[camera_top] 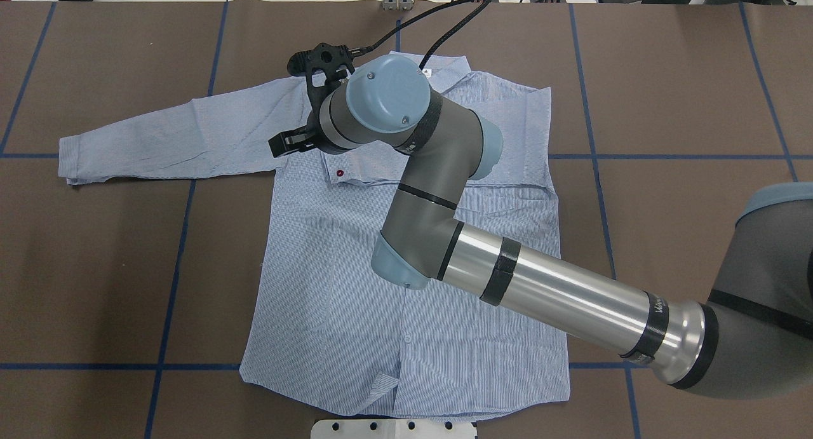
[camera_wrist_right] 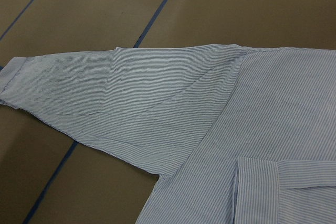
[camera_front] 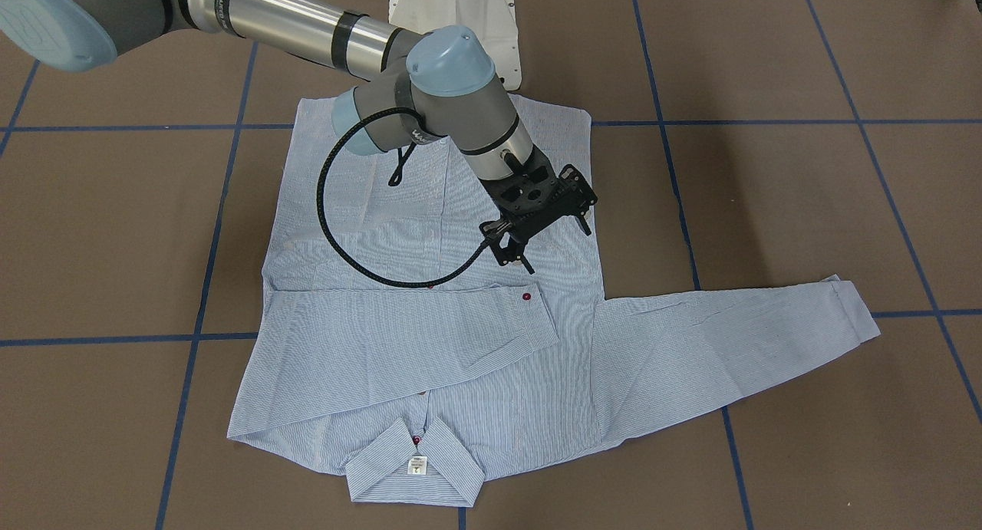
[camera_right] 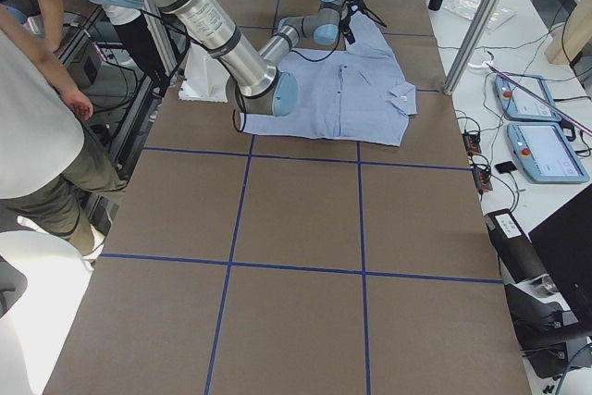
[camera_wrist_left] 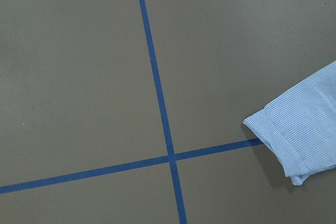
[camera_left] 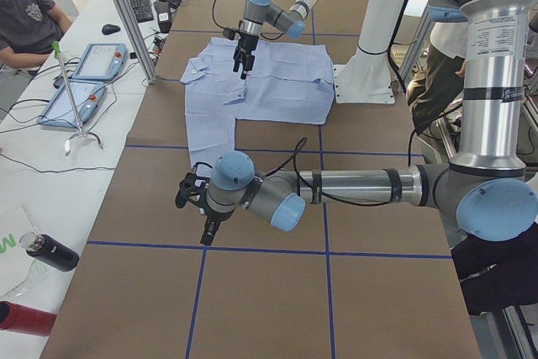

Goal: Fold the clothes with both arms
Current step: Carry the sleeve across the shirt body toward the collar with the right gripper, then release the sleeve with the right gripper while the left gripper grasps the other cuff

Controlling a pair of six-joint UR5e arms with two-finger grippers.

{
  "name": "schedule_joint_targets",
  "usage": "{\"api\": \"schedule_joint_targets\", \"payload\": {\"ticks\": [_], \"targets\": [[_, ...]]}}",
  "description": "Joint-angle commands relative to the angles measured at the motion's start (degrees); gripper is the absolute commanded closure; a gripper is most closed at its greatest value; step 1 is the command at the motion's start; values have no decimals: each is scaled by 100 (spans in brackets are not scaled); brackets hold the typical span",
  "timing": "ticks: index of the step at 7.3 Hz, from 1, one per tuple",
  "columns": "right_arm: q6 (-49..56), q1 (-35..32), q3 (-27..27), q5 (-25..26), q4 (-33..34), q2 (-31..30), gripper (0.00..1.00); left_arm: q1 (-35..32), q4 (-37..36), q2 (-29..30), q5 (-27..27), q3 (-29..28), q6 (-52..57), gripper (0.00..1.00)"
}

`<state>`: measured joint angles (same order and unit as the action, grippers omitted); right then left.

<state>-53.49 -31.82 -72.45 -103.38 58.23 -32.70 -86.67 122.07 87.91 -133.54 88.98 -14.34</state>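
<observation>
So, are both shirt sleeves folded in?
No: the folded sleeve lies across the shirt, but the other sleeve stretches out flat on the table.

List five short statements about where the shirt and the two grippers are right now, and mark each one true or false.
1. The folded sleeve lies across the front of the shirt. True.
2. The right gripper is clamped on the collar. False: it is over the shirt's body by the folded sleeve's end, open, with no cloth in it.
3. The outstretched sleeve lies flat on the table. True.
4. The left gripper is over the shirt's body. False: it is over bare table, past the outstretched sleeve's end.
5. The collar lies next to the robot's base. False: the hem is by the base, and the collar is at the far side.
</observation>
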Motion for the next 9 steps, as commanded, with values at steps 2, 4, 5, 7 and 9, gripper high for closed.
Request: {"api": "schedule_joint_targets", "payload": {"ticks": [2, 4, 5, 7, 9], "targets": [[40, -769, -1110, -1128, 2443, -165, 0, 1147, 1217, 7, 667, -21, -2721, 1], [31, -1254, -1752, -1385, 2596, -892, 0, 2271, 2072, 42, 1571, -126, -4734, 2], [31, -1526, -1833, -1744, 2701, -1000, 0, 2748, 2171, 138, 2020, -248, -5275, 6], [-4, -1538, -1869, -1747, 2702, -1036, 0, 2928, 2190, 288, 2121, -556, -5351, 17], [-39, -1494, -1825, -1703, 2694, -1054, 0, 2928, 2477, 358, 2279, -932, -5316, 21]]}}
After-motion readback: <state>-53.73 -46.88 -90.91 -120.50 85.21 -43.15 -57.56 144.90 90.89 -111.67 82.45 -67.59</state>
